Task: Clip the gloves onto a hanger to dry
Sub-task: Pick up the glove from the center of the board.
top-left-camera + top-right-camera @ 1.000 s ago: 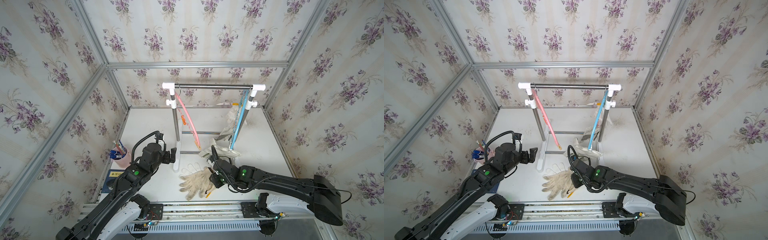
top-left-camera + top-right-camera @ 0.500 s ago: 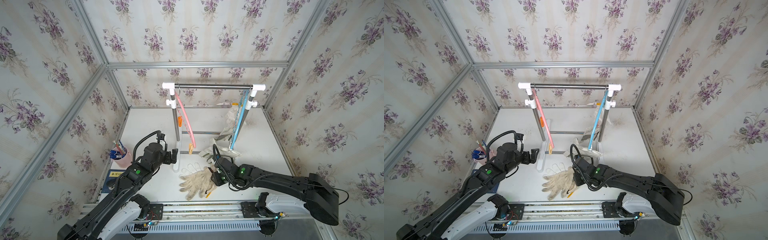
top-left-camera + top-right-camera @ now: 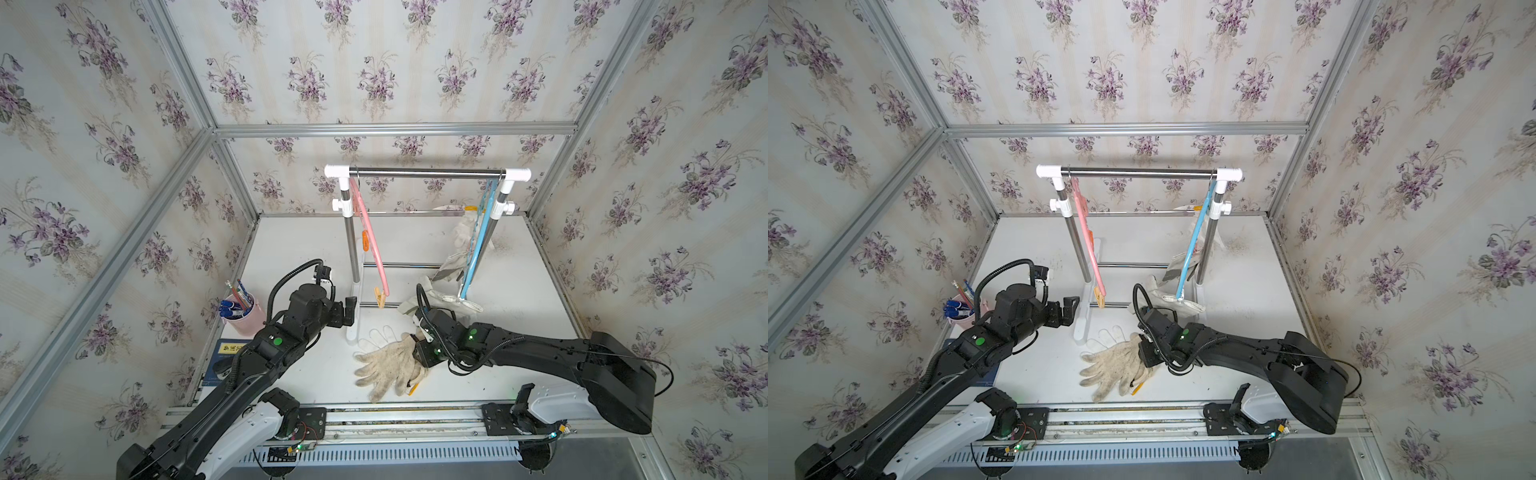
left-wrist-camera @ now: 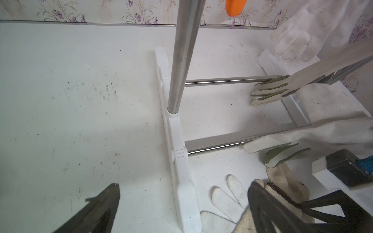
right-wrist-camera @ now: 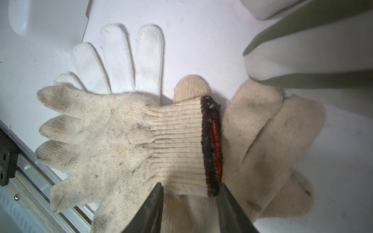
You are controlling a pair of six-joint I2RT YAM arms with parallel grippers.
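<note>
A small heap of knit gloves lies near the front edge of the counter (image 3: 299,257). On top is a grubby cream knit glove (image 5: 125,141), lying flat with its fingers spread toward the left arm's side and its cuff edged in red and black. A cleaner white knit glove (image 5: 121,56) pokes out from under its fingers, and a second cream glove (image 5: 262,141) lies beneath the cuff. The right pincer (image 5: 191,187) is down on that cuff. Its two fingers stand partly apart with the cuff's corner between them, but I cannot tell whether they press the fabric or only straddle it.

The left pincer (image 3: 350,311) is spread wide and holds nothing. It hovers well above the counter beside the left foot of the rack (image 3: 424,173), near the heap but apart from it.

At the right end of the rack, a blue hanger (image 3: 478,245) carries two off-white canvas gloves (image 3: 451,268) with green finger patches. A plain white glove (image 3: 465,232) hangs at its far end. A pink hanger (image 3: 370,241) with an orange clip hangs at the left end. A pink cup (image 3: 245,318) of pens stands by the counter's left edge.
</note>
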